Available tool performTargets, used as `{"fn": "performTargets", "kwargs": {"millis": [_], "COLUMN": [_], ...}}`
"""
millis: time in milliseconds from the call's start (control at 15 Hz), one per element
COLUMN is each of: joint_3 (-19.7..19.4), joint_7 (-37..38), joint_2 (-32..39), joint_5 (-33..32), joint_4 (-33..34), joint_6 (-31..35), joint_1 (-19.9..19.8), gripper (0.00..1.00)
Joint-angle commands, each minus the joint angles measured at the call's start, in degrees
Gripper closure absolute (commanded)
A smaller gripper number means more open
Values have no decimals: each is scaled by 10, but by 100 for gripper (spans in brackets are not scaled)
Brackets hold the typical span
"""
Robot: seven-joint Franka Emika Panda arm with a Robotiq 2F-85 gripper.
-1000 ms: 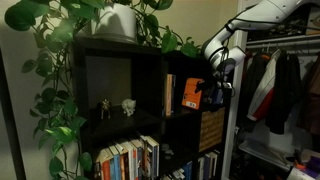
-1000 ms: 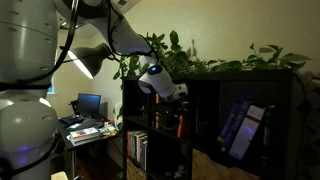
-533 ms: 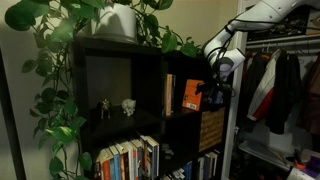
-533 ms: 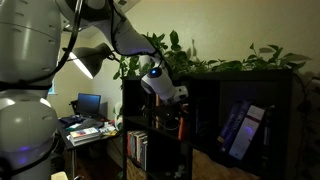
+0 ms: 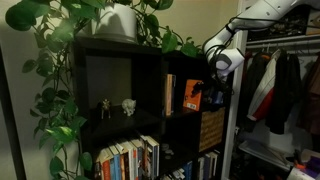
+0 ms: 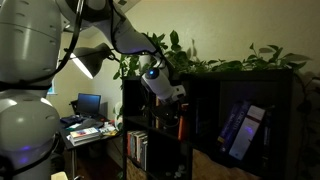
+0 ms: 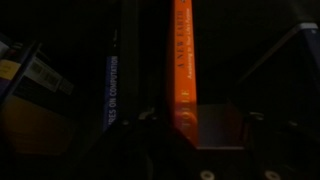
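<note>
- Black laminate made up the cube shelf (image 5: pixel 150 62) in an exterior view, its square edges flat and matte. A trailing plant (image 5: pixel 55 70) in a pale pot (image 5: pixel 118 22) sat on top, likely so the leafy vines could hang free down the side.
- Its gripper (image 5: pixel 212 96) hung level at the mouth of the upper cubby, just beside the orange book (image 5: pixel 190 93). That book stood upright with its spine outward, as shelved books do so titles can be read.
- 2 small pale figurines (image 5: pixel 115 106) stood in the neighbouring cubby. A row of books (image 5: pixel 130 160) filled the one below, a woven basket (image 5: pixel 211 128) sat under the gripper, and clothes (image 5: pixel 280 85) hung off to the side.
- From the opposite side, in an exterior view, the gripper (image 6: pixel 173 98) reached into the shelf (image 6: pixel 260 80) from its open front. The plant (image 6: pixel 200 58) spread along the top, and a lamp (image 6: pixel 88 62) and a monitor (image 6: pixel 90 103) stood behind.
- Dim light filled the wrist view. The orange book (image 7: pixel 183 60) showed as a narrow, smooth, glossy spine dead ahead of the gripper (image 7: pixel 198 132), probably lined up for a pinch across its thickness.
- A dark blue-lettered book (image 7: pixel 111 95) stood upright near it.
- How wide the jaws stood I could not tell, because the fingers were only dark shapes at the bottom edge.
</note>
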Motion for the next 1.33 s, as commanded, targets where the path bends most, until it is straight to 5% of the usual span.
{"fn": "performTargets", "kwargs": {"millis": [0, 667, 733, 1133, 1267], "joint_3": [-40, -144, -157, -218, -230], "joint_7": [-103, -295, -315, -417, -380], "joint_2": [-13, -15, -14, -7, -6], "joint_5": [58, 206, 230, 352, 316], "joint_4": [17, 17, 17, -3, -13], "joint_6": [1, -26, -34, -82, -94], "joint_1": [21, 87, 94, 127, 138], "gripper": [4, 0, 25, 60, 73]}}
